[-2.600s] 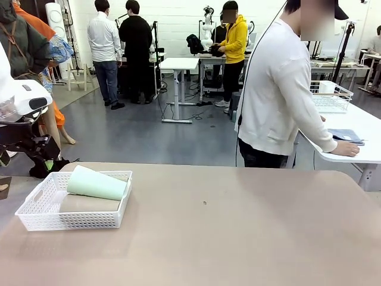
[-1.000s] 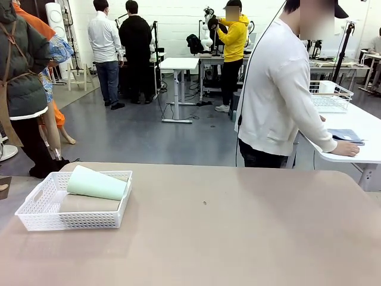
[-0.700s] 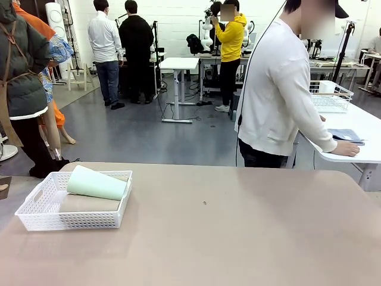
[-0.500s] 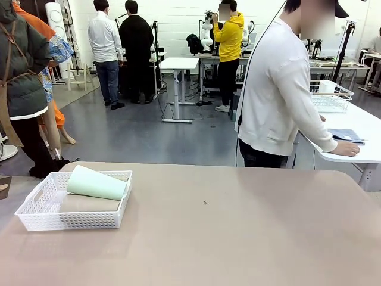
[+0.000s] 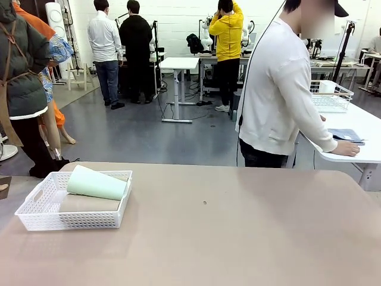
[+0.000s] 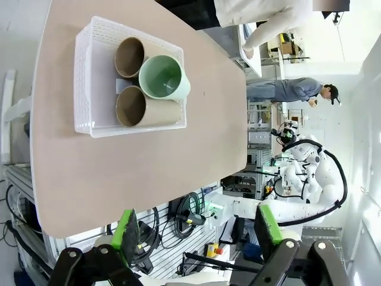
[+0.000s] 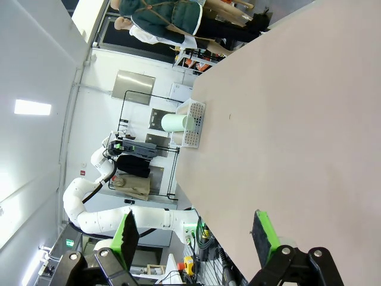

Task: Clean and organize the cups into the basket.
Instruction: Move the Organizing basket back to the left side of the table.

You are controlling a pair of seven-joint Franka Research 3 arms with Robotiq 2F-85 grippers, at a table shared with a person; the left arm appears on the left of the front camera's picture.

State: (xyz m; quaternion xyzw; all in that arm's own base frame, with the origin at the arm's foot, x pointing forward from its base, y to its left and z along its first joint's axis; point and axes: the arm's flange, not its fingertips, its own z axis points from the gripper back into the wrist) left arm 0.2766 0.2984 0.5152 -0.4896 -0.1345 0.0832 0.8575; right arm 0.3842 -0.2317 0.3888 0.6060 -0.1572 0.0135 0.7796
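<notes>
The white lattice basket [image 5: 72,221] sits at the table's left side. In it lie the cups on their sides: a mint green cup [image 5: 96,183] rests on top of a brown one [image 5: 88,204]. From high above, the left wrist view looks down into the basket [image 6: 81,77] and shows two brown cups [image 6: 131,56] [image 6: 141,107] side by side with the mint cup [image 6: 165,77] across them. My left gripper [image 6: 197,229] is open and holds nothing, far above the table. My right gripper [image 7: 195,232] is also open and holds nothing, well away from the basket [image 7: 195,124].
The beige table [image 5: 238,238] stretches bare to the right of the basket. A person in a white top [image 5: 277,89] stands beyond the far edge, leaning on another table [image 5: 357,140]. Other people stand farther back. My white left arm [image 7: 75,209] shows beyond the table.
My left arm, at the left edge in the oldest frame, has left the front view. Basket and cups have not moved. A person in yellow moved in the background.
</notes>
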